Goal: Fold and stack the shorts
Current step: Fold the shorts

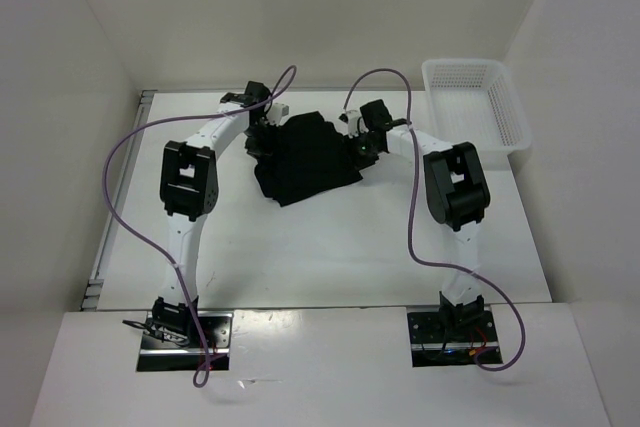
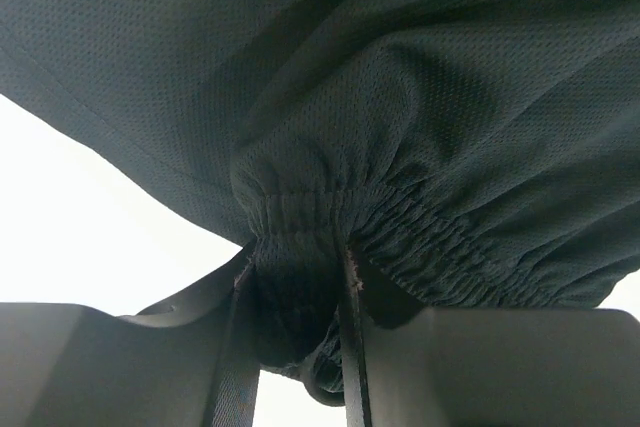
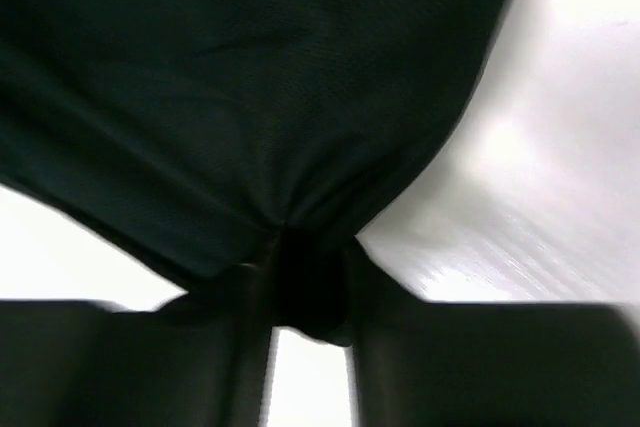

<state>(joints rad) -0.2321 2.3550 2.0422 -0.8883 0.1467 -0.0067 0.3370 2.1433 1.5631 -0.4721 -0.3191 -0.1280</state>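
Bright even lighting, motion-blurred shorts [image 3: 250, 97], white glare

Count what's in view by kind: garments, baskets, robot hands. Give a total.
Black shorts: 1
White mesh basket: 1
Robot hands: 2, left hand and right hand, each clamped on the shorts
Total: 4

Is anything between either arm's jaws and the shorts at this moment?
Nothing visible. The black shorts are pinched on both sides: the left jaws hold the gathered elastic waistband, the right jaws a bunched fold of fabric. The white mesh basket sits apart at the far right corner.
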